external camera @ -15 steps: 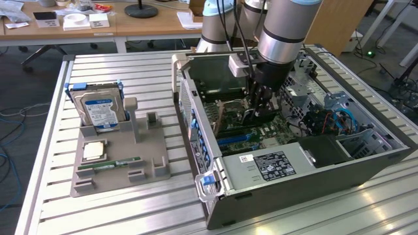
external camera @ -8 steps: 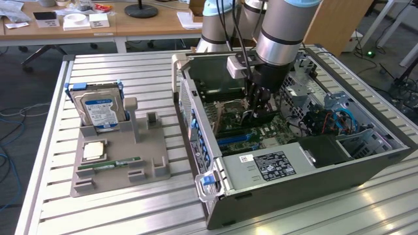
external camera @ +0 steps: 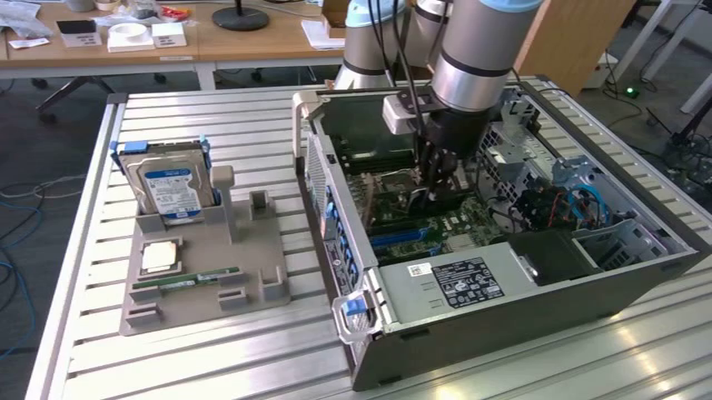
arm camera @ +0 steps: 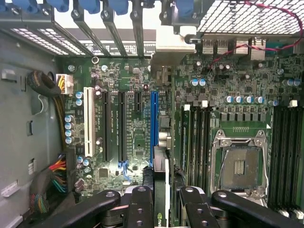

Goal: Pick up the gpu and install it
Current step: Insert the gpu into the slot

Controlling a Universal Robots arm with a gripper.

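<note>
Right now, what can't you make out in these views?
- Graphics card: wrist view, edge-on in the gripper; face and bracket hidden.
- Whether it touches the blue slot: wrist view, looking straight along its edge.
- Exterior view: the arm blocks most of the graphics card.

Green motherboard [arm camera: 137,128], one blue slot [arm camera: 154,126], one white slot [arm camera: 87,121]; black end effector [arm camera: 164,192], black gpu [arm camera: 160,213]; silver hard drive [external camera: 176,190], blue label; grey ribbed table [external camera: 223,358].

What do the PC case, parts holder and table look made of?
PC case: grey sheet metal, thin folded edges. Parts holder: matte grey plastic, probably printed, blocky slots. Table: bare aluminium profiles, likely, given the ribbed silvery sheen.
</note>
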